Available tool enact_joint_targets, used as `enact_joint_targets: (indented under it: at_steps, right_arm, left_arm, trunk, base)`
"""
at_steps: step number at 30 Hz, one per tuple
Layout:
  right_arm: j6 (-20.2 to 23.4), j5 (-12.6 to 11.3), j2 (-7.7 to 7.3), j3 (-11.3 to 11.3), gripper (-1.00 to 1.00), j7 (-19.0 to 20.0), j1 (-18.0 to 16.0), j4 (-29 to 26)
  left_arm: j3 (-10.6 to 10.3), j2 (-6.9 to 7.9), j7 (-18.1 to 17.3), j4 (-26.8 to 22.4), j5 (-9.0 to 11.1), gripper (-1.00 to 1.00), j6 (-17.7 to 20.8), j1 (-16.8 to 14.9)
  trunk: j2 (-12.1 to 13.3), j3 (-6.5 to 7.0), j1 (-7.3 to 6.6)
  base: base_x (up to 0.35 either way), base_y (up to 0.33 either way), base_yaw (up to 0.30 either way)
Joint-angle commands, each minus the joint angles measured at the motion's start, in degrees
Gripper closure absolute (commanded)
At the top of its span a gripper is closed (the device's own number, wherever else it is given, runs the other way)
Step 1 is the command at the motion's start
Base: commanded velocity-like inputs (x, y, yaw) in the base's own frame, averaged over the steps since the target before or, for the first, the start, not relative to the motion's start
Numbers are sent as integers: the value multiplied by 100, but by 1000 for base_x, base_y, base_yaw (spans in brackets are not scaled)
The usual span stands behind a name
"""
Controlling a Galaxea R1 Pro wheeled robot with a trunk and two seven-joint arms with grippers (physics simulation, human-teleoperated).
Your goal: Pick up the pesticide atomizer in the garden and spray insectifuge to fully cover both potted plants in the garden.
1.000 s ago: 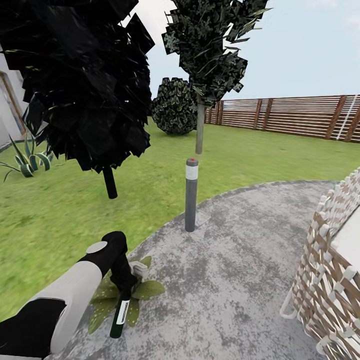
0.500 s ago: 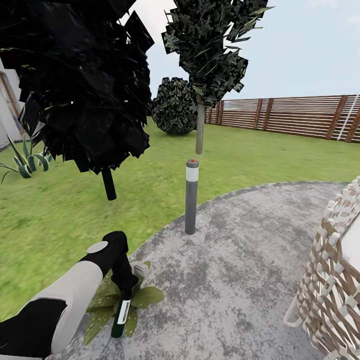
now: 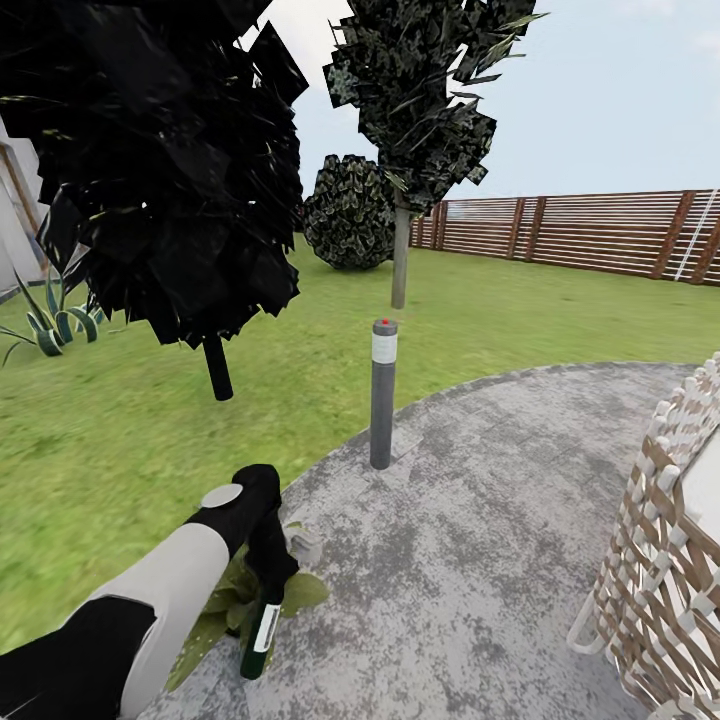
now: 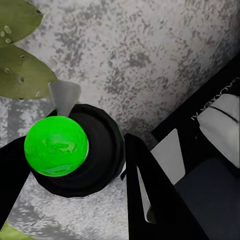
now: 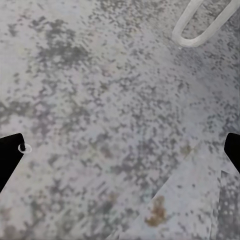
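Head view: the left gripper (image 3: 268,575) is clamped on the dark green atomizer bottle with white label (image 3: 262,630), held upright above the low green-leaved potted plant (image 3: 232,600) at the mottled grey paved patio (image 3: 480,540) edge, apparently to direct spray downward onto the leaves.

Left wrist view: fingers (image 4: 150,200) flank the bottle's green-capped head (image 4: 56,145); wet leaves lie just beside.

Right wrist view: the right gripper (image 5: 120,150) hangs apart over bare paving, idle.
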Motion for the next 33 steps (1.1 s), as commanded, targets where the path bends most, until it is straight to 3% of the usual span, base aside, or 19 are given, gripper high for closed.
enact_joint_targets:
  at_steps: [1, 8, 9, 11, 18, 29, 32, 33]
  right_arm:
    - [-17, -49, -1, 51, -100, -8, -3, 3]
    - [-17, -57, 2, 52, -100, -10, -3, -7]
    - [-17, -56, 6, 52, -100, -13, -3, -12]
    - [-17, -55, 7, 52, -100, -14, -3, -9]
    - [-17, -63, 7, 44, -100, -20, -3, -14]
    - [-17, -63, 16, 43, -100, -29, -3, -14]
    - [-17, -63, 16, 43, -100, -25, -3, -16]
    - [-17, -63, 16, 46, -100, -17, -3, -15]
  left_arm:
    - [-13, -43, -62, -16, -47, 100, 71, -22]
    - [15, 38, -74, 15, -24, 100, 42, -22]
    - [26, 197, -75, 58, -10, 100, 40, 12]
    - [28, 240, -75, 69, -7, 100, 43, 20]
    - [45, 62, -75, 13, -13, 100, 62, 16]
    - [39, 43, -75, 17, -15, 100, 77, 15]
    - [34, 54, -75, 29, -15, 100, 81, 17]
    - [68, 241, -70, 49, -19, 100, 56, 104]
  trunk:
    - [-2, -6, -1]
    - [-2, -6, -1]
    - [-2, -6, -1]
    - [-2, -6, -1]
    - [-2, -6, -1]
    - [-2, -6, -1]
    - [-2, -6, -1]
    - [-2, -6, -1]
  base:
    - [0, 0, 0]
    - [0, 0, 0]
    - [0, 0, 0]
    - [0, 0, 0]
    - [73, -30, 0]
    - [114, -138, 102]
    - [4, -6, 17]
    - [0, 0, 0]
